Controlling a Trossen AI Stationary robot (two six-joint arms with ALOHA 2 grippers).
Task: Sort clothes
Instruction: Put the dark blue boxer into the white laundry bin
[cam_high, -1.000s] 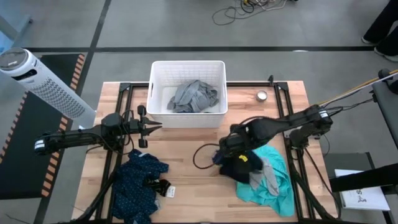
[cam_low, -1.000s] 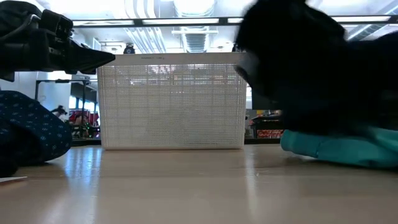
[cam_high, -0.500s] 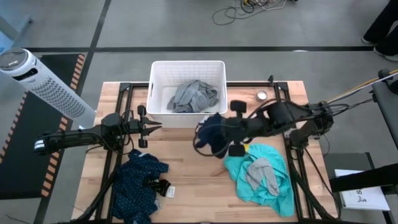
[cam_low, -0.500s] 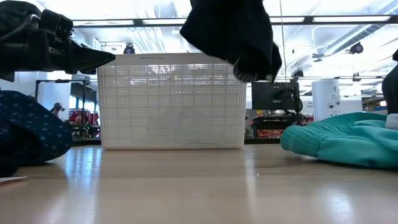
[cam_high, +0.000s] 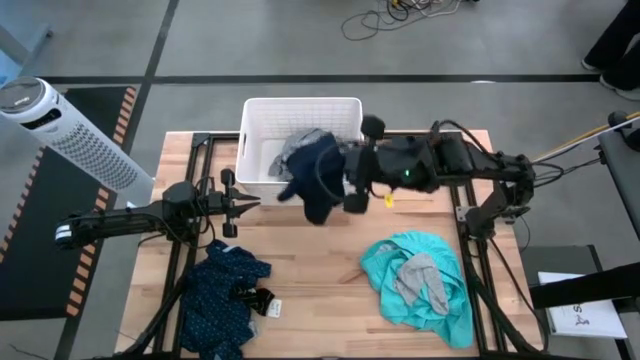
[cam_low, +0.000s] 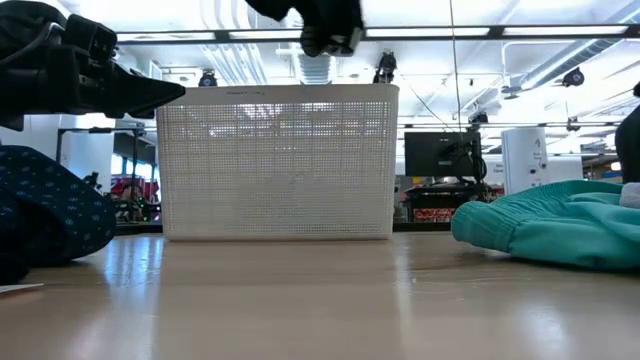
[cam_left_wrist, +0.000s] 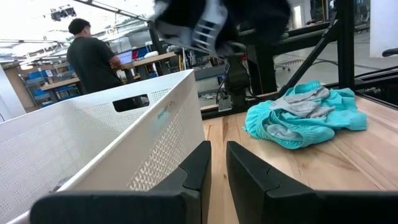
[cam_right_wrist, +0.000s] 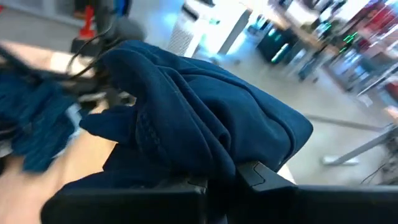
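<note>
Nearest the front edge of the table (cam_high: 300, 280) lie two heaps: the patterned navy garment (cam_high: 228, 292) at the front left corner, and toward the front right the teal garment (cam_high: 420, 290) with a grey piece (cam_high: 422, 280) lying on top of it. Both are untouched and well apart from each other.

Midway back on the left side, the left gripper (cam_high: 238, 204) waits above the surface, just in front of the basket's near left corner, its fingers (cam_left_wrist: 198, 165) drawn nearly together on nothing.

Farther back, the right gripper (cam_high: 340, 180) hangs over the basket's near wall, jaws clamped on a navy garment (cam_high: 315, 180) that droops below them, partly over the rim and partly over the table in front of it. The right wrist view shows the cloth bunched thickly over the fingers.

Beyond it, the white basket (cam_high: 250, 140) sits against the back edge, a grey garment (cam_high: 300, 150) already inside.

The step in hand appears to be dropping this navy piece into the basket. To do it well, the gripper should travel farther toward the back edge until the whole hanging fold clears the near wall, then open over the basket's middle; releasing now would likely leave the tail draped over the rim or spilling onto the table
</note>
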